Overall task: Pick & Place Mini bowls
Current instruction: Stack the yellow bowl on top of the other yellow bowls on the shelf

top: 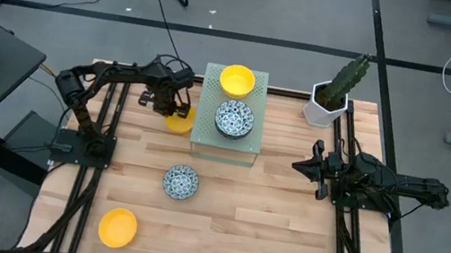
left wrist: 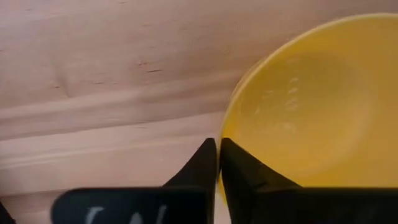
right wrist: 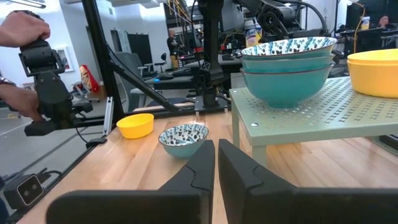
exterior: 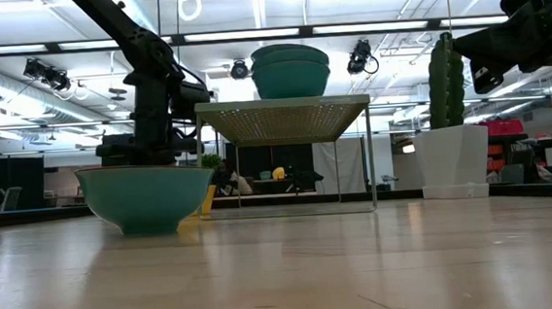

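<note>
My left gripper [top: 170, 107] points down at the left side of a pale green perforated stand [top: 224, 149] and is shut on a plain yellow mini bowl [top: 179, 122] on the wooden table. On the stand sit another yellow bowl [top: 237, 80] and a stack of blue-patterned bowls [top: 234, 119]. One blue-patterned bowl [top: 180, 181] rests on its base mid-table, and a yellow bowl [top: 117, 227] rests near the front left. My right gripper [top: 296, 166] waits shut at the table's right, held level above it [right wrist: 216, 155]. My left gripper pinches the yellow bowl's rim [left wrist: 221, 127] on the side away from the stand. One finger [left wrist: 245, 171] is inside the bowl and the other finger [left wrist: 198, 167] is outside. The fingers come from above, pointing down. The bowl stands upright, open side up, on the table.
A white hexagonal pot with a cactus [top: 332, 98] stands at the far right corner. The stand's legs and edge lie right beside the held bowl. A person's hands [right wrist: 22, 28] hold a device beyond the table's front edge. Bare wood [top: 266, 215] spreads across the near right.
</note>
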Robot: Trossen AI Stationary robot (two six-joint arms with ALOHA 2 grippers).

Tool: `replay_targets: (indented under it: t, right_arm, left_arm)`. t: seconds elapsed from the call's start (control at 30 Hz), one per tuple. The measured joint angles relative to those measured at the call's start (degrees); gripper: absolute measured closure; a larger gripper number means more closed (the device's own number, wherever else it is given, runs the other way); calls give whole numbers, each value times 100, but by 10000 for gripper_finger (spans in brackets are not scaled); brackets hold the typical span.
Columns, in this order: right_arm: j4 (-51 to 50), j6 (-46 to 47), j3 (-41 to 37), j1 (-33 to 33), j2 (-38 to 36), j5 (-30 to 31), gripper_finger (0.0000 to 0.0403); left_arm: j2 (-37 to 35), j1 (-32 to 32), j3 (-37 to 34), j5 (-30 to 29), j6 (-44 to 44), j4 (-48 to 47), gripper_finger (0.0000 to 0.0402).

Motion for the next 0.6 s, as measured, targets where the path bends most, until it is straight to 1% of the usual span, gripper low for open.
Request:
replay_targets:
  t: [0.07,0.23,0.4,0.6]
  right_arm:
    - [0,-1,0,1,0,2,376]
    - [0,-2,0,2,0,0,376]
    - [0,-1,0,1,0,1,376]
    - [0,0,-2,0,0,2,376]
  left_arm:
    - [-11,0,8,20,6,7,393]
    - [-19,-19,8,13,17,0,393]
    - [-224,-39,3,-7,96,-42,396]
    - [-635,-39,-1,-173,105,-593,398]
